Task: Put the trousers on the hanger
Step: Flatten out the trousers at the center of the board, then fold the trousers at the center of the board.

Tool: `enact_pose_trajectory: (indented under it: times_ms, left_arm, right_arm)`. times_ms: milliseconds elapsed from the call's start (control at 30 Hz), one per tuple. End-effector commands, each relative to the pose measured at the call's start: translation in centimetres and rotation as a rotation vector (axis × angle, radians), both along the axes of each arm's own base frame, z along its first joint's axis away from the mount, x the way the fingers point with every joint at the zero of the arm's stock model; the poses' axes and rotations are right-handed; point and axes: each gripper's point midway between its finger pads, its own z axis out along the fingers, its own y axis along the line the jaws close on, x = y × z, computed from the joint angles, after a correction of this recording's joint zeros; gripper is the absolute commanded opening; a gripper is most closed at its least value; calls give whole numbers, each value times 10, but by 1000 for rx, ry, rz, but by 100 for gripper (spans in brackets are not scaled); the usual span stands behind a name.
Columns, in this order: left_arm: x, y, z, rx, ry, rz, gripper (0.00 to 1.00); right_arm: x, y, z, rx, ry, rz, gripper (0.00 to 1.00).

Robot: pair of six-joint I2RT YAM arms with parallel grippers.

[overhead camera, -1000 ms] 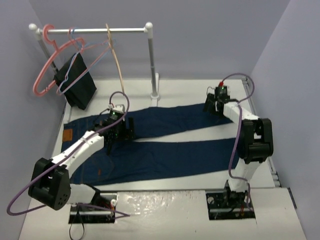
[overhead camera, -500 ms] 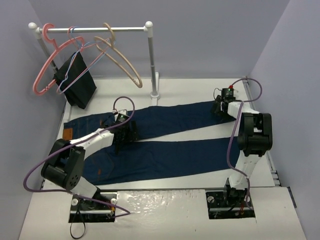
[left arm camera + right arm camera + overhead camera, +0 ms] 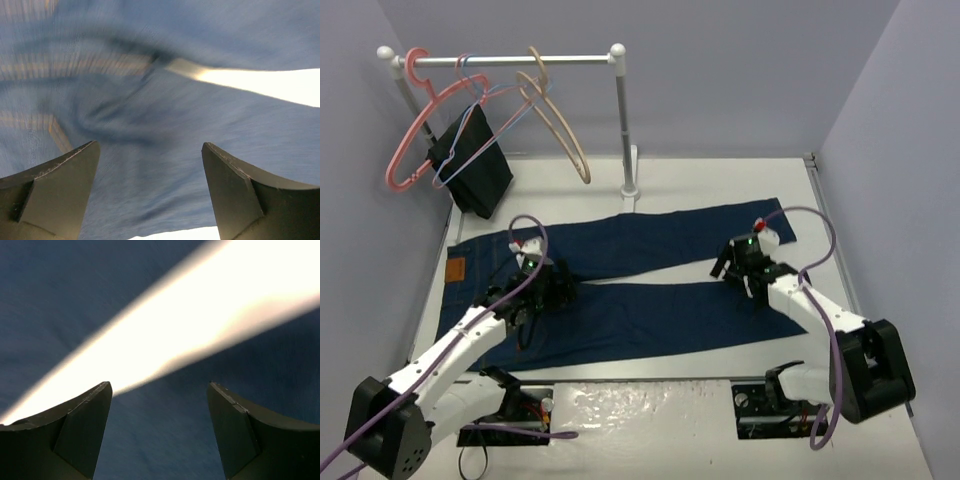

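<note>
Noting the left gripper (image 3: pixel 553 284) (image 3: pixel 150 150) released: jaws spread wide, nothing between them, only blurred denim below. Poised low over the trousers (image 3: pixel 650 318) near the crotch, where the two legs part. Noting the right gripper (image 3: pixel 730 268) (image 3: pixel 159 385) likewise released, jaws wide and empty, set over the bright strip of table (image 3: pixel 720 180) showing between the two legs, toward the hem end. Unable to tell whether either pair of fingertips touches the cloth. Found the trousers laid flat across the table, waist to the left, legs running right and slightly splayed. Found the hanger (image 3: pixel 560 125) hooked on the rail (image 3: pixel 500 60) near its right end, well apart from the trousers, tilted on its hook. Recorded beside it on the same rail: a pink hanger (image 3: pixel 405 150) and a black cloth (image 3: pixel 470 165).
</note>
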Motion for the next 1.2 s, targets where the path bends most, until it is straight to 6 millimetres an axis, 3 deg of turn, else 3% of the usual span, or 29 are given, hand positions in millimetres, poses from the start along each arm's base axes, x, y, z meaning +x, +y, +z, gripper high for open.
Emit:
enact_pose_trajectory:
  times_ms: [0, 200, 400, 567, 733, 833, 933, 1033, 1167]
  left_arm:
    - [-18, 0, -46, -27, 153, 88, 80]
    - [-5, -6, -76, -13, 238, 124, 80]
    - [35, -18, -99, 66, 278, 81, 80]
    - [72, -25, -86, 112, 231, 35, 80]
    - [97, -33, -47, 111, 137, -12, 80]
    - [84, -27, -11, 113, 100, -29, 81]
    - [54, -9, 16, 102, 84, 18, 84]
    - [15, 13, 13, 76, 140, 141, 85]
    - [-36, 32, 1, 2, 238, 320, 88]
  right_arm:
    - [-30, -5, -23, 74, 43, -121, 74]
    - [-29, -24, -39, 120, 73, -199, 76]
    - [-12, -48, -58, 164, 120, -249, 75]
    - [11, -64, -52, 90, 99, -246, 75]
    - [38, -74, -27, 56, 31, -252, 75]
    - [54, -76, 11, 17, -41, -218, 75]
    - [54, -75, 51, -12, -109, -179, 75]
    - [45, -59, 81, -13, -173, -116, 76]
    - [27, -42, 87, -9, -164, -40, 78]
